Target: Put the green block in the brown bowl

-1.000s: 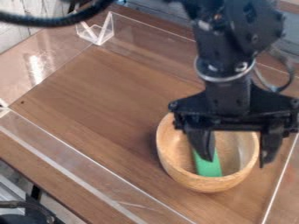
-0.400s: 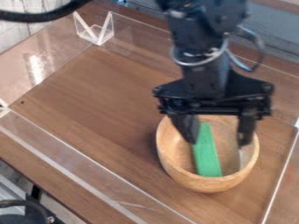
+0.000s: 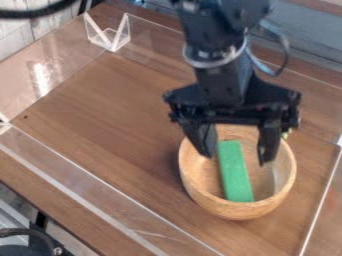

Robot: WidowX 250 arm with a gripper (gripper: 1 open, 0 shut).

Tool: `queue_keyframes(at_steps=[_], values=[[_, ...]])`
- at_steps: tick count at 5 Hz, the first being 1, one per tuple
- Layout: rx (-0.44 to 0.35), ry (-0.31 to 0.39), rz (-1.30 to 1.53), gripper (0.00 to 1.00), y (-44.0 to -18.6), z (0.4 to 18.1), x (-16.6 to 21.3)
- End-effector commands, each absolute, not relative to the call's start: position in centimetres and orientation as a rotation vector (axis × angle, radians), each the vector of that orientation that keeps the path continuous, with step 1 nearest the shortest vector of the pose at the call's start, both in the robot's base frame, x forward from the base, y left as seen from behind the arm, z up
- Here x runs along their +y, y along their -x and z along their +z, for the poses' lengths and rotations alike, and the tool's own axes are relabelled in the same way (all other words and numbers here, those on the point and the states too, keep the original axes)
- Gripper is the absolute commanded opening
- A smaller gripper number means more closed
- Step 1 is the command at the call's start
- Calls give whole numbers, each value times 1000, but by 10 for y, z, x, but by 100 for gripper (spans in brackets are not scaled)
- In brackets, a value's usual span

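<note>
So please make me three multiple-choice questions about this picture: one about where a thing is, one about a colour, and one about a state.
1. Where does the flat bright green rectangular block lie?
A. inside the round light-brown wooden bowl
B. on the table beside the bowl
C. between the gripper's fingers

2. What colour is the robot's gripper?
A. white
B. black
C. yellow

3. How do the gripper's jaws stand?
A. shut on the block
B. shut and empty
C. wide open

Answers:
1 A, the block rests against the bowl's inner wall.
2 B, the arm and fingers are dark black.
3 C, the fingers are spread apart above the bowl, holding nothing.
</note>
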State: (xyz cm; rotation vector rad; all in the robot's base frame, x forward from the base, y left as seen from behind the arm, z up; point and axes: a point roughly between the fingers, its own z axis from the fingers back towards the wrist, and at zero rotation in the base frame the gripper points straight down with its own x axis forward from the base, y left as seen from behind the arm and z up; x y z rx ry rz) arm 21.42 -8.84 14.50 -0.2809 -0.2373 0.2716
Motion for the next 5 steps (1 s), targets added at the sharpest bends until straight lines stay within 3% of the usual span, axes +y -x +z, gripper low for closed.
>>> queue_keyframes(at_steps=[1,4,5], values=[[-286,284,249,100,-222,164,-94],[-342,178,201,100,-218,191,-56],[-356,163,231,0,-236,190,-57]])
